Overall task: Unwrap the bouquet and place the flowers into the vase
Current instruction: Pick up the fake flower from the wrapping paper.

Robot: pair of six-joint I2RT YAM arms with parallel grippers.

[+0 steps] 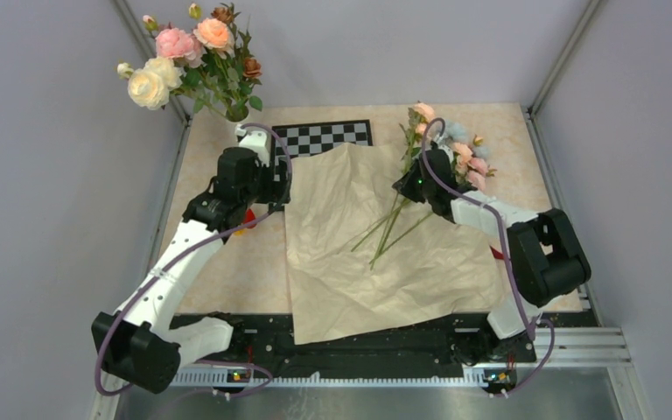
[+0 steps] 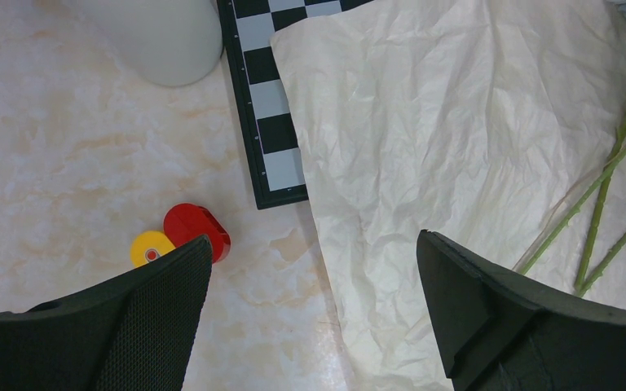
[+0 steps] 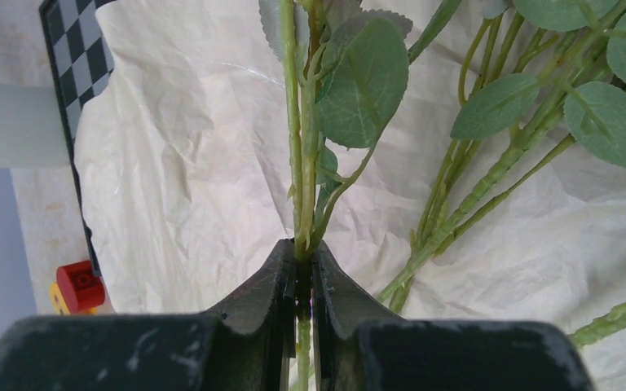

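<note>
2 black fingers (image 3: pixel 257 305) of the right gripper (image 3: pixel 303 259) pinch thin green flower stems (image 3: pixel 295 163), probably to lift them off crinkled beige paper (image 3: pixel 179 179); the left gripper (image 2: pixel 311 241) gapes empty.

pale marbled table (image 2: pixel 65 147), white vase (image 2: pixel 167 37), chessboard (image 2: pixel 265 106), crinkled paper (image 2: pixel 424 130) spread flat, red block (image 2: pixel 202 230), yellow disc (image 2: pixel 150 247) touching it

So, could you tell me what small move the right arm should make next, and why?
Probably raise the right gripper a little: its jaws are shut on a green stem, the other flowers lie loose across the opened paper, and the vase stands away on the left.
</note>
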